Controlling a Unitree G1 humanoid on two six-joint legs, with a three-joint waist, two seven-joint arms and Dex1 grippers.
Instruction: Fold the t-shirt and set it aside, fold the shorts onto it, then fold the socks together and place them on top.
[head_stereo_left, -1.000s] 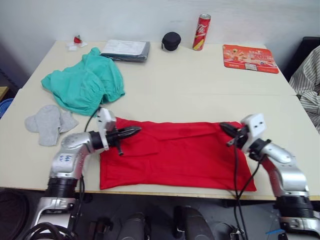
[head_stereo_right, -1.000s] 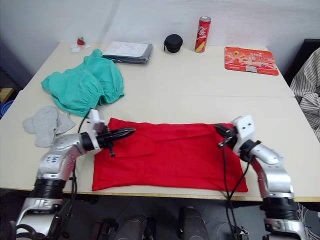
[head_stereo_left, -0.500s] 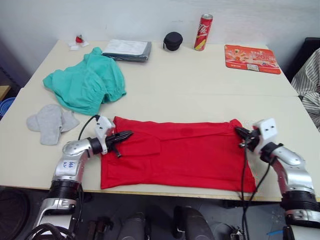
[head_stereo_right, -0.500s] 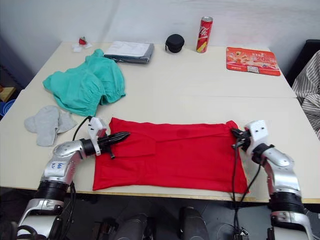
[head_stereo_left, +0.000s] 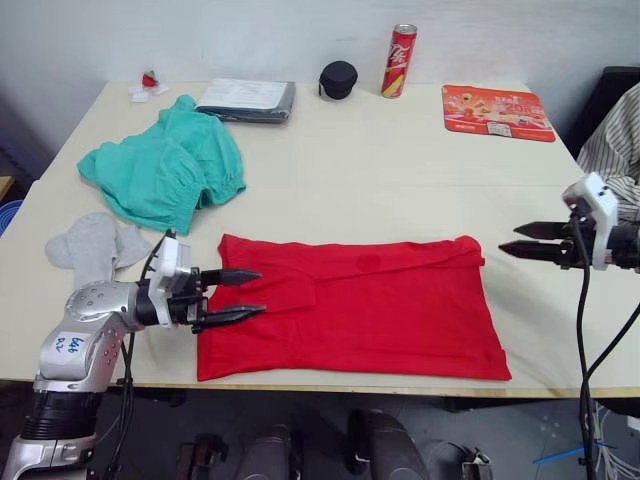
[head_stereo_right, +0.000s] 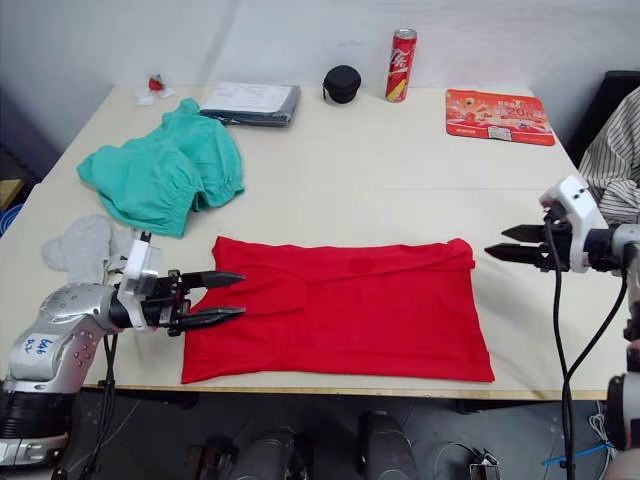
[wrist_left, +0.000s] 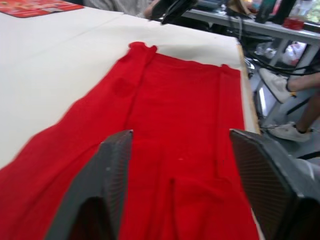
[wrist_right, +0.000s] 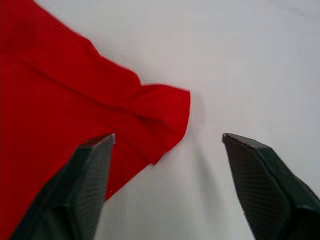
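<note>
On table: one t-shirt (head_stereo_left: 350, 305) | one shorts (head_stereo_left: 165, 172) | two socks (head_stereo_left: 95, 245) | both tools spread, empty

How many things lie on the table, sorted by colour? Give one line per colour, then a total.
Red: 4: t-shirt, can, mat, small red item
Teal: 1: shorts
Grey: 3: socks, 2; folded packet
Black: 1: pouch
Total: 9

The left hand (head_stereo_left: 232, 294) reaches forward low and level, its two black fingers spread apart and empty. The right hand (head_stereo_left: 522, 239) points inward, fingers likewise parted, seemingly raised a little above the tabletop.
</note>
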